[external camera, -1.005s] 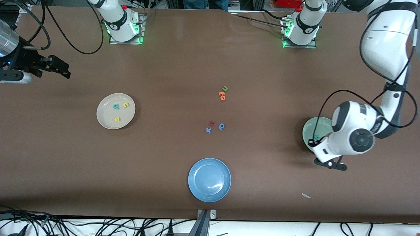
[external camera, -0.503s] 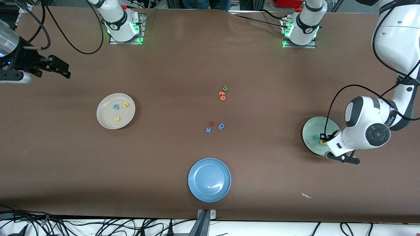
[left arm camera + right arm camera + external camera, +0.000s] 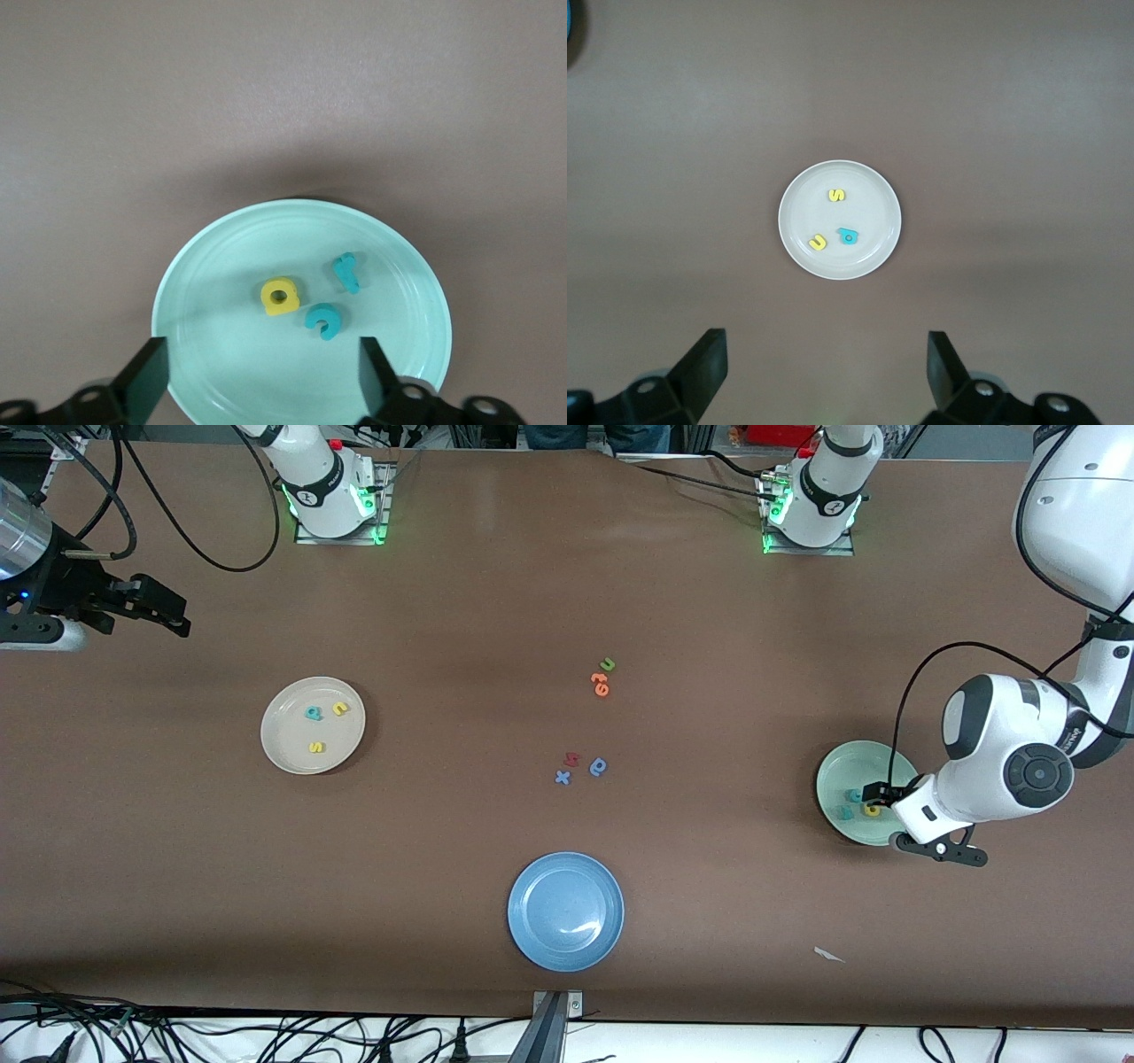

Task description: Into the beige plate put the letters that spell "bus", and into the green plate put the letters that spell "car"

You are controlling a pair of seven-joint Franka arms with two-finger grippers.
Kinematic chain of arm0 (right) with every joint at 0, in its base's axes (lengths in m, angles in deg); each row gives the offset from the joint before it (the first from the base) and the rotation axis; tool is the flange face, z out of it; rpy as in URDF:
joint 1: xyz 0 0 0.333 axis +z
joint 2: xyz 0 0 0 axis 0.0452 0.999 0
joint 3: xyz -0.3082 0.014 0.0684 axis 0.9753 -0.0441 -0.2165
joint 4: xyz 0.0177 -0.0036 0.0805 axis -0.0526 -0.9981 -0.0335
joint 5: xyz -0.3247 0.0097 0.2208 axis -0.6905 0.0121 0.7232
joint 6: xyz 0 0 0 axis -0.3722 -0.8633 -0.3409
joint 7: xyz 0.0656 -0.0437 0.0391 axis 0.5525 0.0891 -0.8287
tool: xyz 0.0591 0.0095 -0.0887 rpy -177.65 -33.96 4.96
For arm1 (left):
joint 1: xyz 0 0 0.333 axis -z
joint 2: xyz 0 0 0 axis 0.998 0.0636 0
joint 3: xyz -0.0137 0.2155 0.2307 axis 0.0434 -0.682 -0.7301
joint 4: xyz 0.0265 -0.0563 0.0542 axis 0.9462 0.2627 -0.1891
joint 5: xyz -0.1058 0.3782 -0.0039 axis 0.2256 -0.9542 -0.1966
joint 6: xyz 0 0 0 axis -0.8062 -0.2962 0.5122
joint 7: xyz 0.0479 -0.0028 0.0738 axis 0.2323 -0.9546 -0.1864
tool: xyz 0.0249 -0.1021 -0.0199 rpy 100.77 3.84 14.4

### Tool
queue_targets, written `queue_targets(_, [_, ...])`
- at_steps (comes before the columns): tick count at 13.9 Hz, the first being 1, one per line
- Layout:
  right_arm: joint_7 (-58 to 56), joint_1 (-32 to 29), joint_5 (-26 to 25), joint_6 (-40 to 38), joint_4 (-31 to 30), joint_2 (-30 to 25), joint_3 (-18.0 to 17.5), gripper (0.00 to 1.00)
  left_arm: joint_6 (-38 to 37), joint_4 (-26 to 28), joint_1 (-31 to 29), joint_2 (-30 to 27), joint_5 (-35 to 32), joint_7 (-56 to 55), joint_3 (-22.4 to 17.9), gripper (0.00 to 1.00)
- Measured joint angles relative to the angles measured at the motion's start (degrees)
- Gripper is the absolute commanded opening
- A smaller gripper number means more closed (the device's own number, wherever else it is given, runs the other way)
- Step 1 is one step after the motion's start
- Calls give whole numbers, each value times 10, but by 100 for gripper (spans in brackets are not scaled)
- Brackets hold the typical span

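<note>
The green plate [image 3: 837, 775] [image 3: 221, 336] lies near the left arm's end of the table and holds the letters that spell "car". They are a yellow "a" [image 3: 280, 297] [image 3: 873, 809], a teal "c" [image 3: 322, 320] and a teal "r" [image 3: 346, 271]. My left gripper [image 3: 877, 792] [image 3: 261, 385] hangs open over this plate with nothing between its fingers. The beige plate [image 3: 288, 735] [image 3: 873, 208] holds the letters that spell "bus": a teal "b" [image 3: 312, 713] [image 3: 849, 235], a yellow "u" [image 3: 340, 708] [image 3: 818, 242] and a yellow "s" [image 3: 316, 747] [image 3: 836, 195]. My right gripper [image 3: 182, 618] [image 3: 824, 372] waits open, high over the right arm's end of the table.
A blue plate [image 3: 565, 911] sits near the table's front edge. Loose letters lie mid-table: a green "u" [image 3: 607, 664], orange letters [image 3: 601, 684], a red letter [image 3: 571, 759], a blue "x" [image 3: 562, 777] and a darker blue round letter [image 3: 598, 766]. A white scrap [image 3: 828, 954] lies toward the left arm's end.
My left gripper has opened and drawn back toward the left arm's end of the table, uncovering the green plate with three letters in it. The right arm has not moved.
</note>
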Motion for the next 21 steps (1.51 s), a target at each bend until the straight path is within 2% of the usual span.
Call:
queue_targets(3, [0, 0, 0, 0, 0, 0, 0, 100, -3, 0, 1, -22, 2, 0, 1, 100])
queue_targets(5, [0, 0, 0, 0, 0, 0, 0, 100, -38, 0, 8, -54, 37, 0, -3, 100])
queue_targets(7, [0, 0, 0, 0, 0, 0, 0, 100, -99, 1, 36, -103, 87, 3, -31, 100])
queue_targets(10, [0, 0, 0, 0, -1, 0, -1, 100, -178, 2, 104, -188, 123, 3, -88, 100])
queue_targets(15, [0, 0, 0, 0, -1, 0, -1, 100, -252, 3, 120, -309, 137, 1, -96, 100])
queue_targets(17, [0, 0, 0, 0, -1, 0, -1, 100, -267, 3, 131, -333, 138, -1, -104, 100])
queue_targets(21, [0, 0, 0, 0, -1, 0, -1, 100, -293, 2, 152, -346, 189, -1, -147, 100])
